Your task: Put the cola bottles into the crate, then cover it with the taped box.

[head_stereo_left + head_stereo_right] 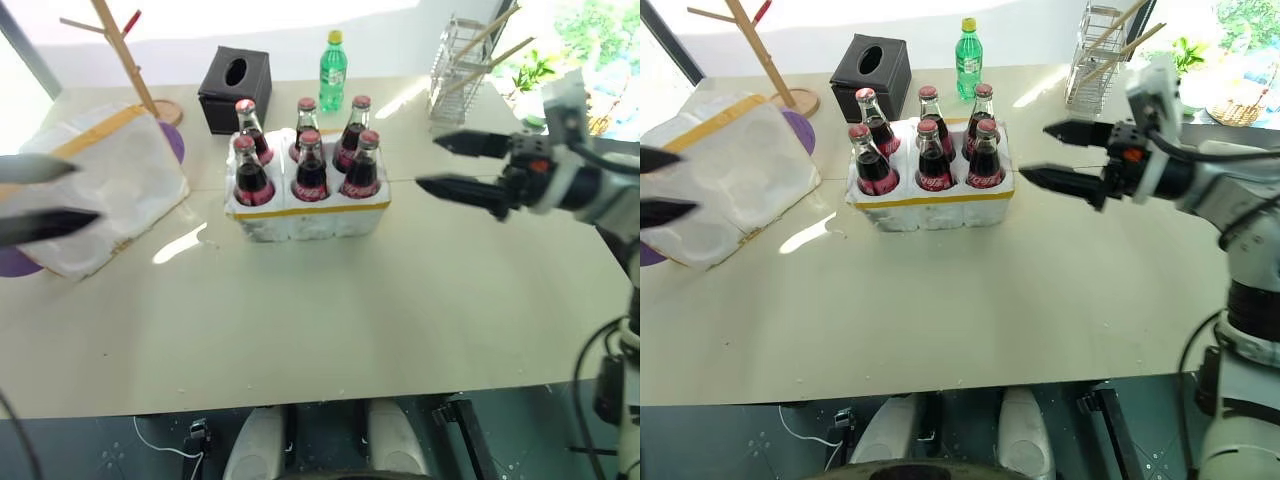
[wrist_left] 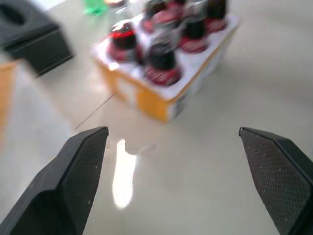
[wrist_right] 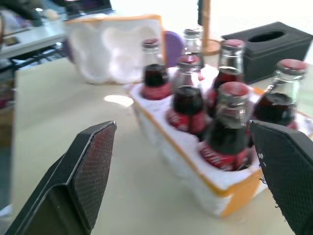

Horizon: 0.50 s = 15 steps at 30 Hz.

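Several cola bottles (image 1: 311, 170) with red caps stand upright in the holes of the white crate (image 1: 310, 218), which has a yellow tape band and sits mid-table. The taped box (image 1: 120, 180), a white foam shell with yellow stripes, lies to the crate's left with its dimpled hollow side showing. My left gripper (image 1: 87, 192) hovers open and empty at the far left, in front of the taped box. My right gripper (image 1: 426, 163) is open and empty, level, just right of the crate and apart from it. In the right wrist view the bottles (image 3: 222, 127) stand between my spread fingers (image 3: 93, 161).
Behind the crate are a black tissue box (image 1: 236, 88) and a green plastic bottle (image 1: 333, 58). A wooden stand (image 1: 125, 50) rises at the back left, beside a purple disc (image 1: 172, 140). A wire rack (image 1: 465, 60) stands at the back right. The bare tabletop (image 1: 330, 310) stretches to the front edge.
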{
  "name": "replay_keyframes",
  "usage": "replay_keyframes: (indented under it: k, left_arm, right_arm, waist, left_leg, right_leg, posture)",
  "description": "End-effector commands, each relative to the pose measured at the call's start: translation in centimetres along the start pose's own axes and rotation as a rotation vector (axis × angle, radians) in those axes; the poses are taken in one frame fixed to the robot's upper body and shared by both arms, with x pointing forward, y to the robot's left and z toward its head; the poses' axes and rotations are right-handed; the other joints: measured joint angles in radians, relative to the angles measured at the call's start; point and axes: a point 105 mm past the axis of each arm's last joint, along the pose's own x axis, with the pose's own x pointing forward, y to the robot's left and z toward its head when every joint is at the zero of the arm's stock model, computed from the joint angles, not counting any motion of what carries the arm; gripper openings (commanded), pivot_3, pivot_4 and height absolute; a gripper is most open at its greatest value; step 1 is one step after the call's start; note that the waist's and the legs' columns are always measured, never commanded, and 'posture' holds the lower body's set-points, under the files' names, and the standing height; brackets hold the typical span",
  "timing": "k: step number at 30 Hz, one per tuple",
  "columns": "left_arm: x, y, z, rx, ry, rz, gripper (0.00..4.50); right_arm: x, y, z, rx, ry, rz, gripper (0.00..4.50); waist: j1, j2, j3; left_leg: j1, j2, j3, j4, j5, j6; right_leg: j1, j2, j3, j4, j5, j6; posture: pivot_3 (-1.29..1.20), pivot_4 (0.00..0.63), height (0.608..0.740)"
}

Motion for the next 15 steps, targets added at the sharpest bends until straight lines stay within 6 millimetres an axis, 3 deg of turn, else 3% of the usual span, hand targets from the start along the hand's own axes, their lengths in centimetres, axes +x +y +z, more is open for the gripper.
replay_keyframes:
  k: [1, 4, 8, 15]
  left_arm:
    - [-3.2, 2.7, -2.4, 0.026, 0.128, 0.101, 4.50]
    - [-4.5, 4.7, -4.0, 0.039, 0.215, 0.185, 4.50]
    - [-4.6, 6.2, -6.2, 0.079, 0.348, 0.232, 4.50]
    - [-1.2, 8.0, -9.4, 0.048, 0.486, 0.230, 4.50]
  right_arm:
    - [-0.3, 2.0, 2.2, -0.031, -0.061, 0.094, 4.42]
    - [0.0, 1.9, 2.4, -0.031, -0.073, 0.096, 4.42]
    - [0.4, 1.5, 2.5, -0.036, -0.073, 0.088, 4.42]
    - [0.4, 1.5, 2.4, -0.035, -0.069, 0.063, 4.42]
  waist:
    - [0.000, 0.000, 0.000]
    - [0.007, -0.003, -0.001]
    - [0.018, -0.004, -0.001]
    - [0.015, -0.006, -0.002]
  left_leg:
    - [0.001, 0.001, 0.002, 0.000, 0.000, 0.000]
    - [0.002, 0.006, 0.003, 0.000, 0.000, 0.000]
    - [-0.001, 0.004, 0.003, 0.002, -0.001, 0.001]
    - [-0.002, 0.000, 0.008, 0.003, -0.002, 0.003]
  right_leg:
    - [0.001, 0.000, 0.000, 0.000, 0.000, 0.000]
    - [0.000, 0.000, 0.000, 0.000, -0.001, -0.002]
    - [-0.001, -0.002, 0.000, 0.001, 0.001, 0.000]
    - [-0.001, -0.002, 0.000, 0.005, 0.001, 0.001]
  posture:
    - [0.00, 0.150, 0.740]
    - [0.00, 0.150, 0.740]
    - [0.00, 0.150, 0.740]
    - [0.00, 0.150, 0.740]
